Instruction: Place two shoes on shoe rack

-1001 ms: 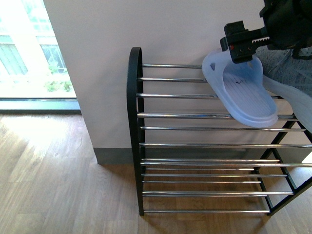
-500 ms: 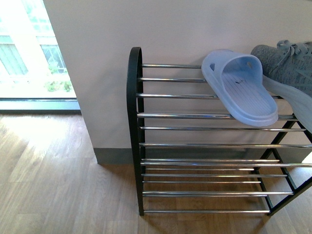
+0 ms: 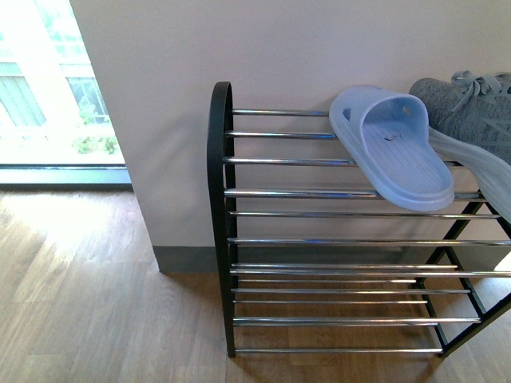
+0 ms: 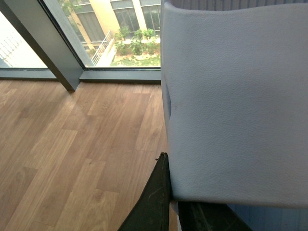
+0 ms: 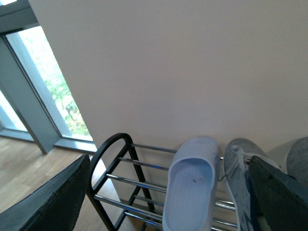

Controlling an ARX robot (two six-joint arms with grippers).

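Observation:
A grey knit sneaker (image 3: 471, 112) lies on the top tier of the shoe rack (image 3: 219, 199) at the right edge of the front view. The right wrist view shows that sneaker (image 5: 239, 179) on the shoe rack (image 5: 109, 147), and a second grey shoe (image 5: 299, 166) at the frame's edge. A pale blue slipper (image 3: 397, 148) rests on the top bars beside the sneaker. My left gripper (image 4: 175, 207) is shut on another pale blue slipper (image 4: 236, 106), above the wooden floor. My right gripper (image 5: 168, 166) hangs open, well above the rack. Neither arm shows in the front view.
The rack stands against a pale wall (image 3: 279, 48). Its lower chrome bars (image 3: 335, 271) carry nothing. Wooden floor (image 3: 88, 287) spreads to the left, up to a floor-length window (image 3: 48, 88).
Two seconds ago a black gripper sat at the slipper on the rack's top tier. It has withdrawn out of the front view, leaving the slipper lying there.

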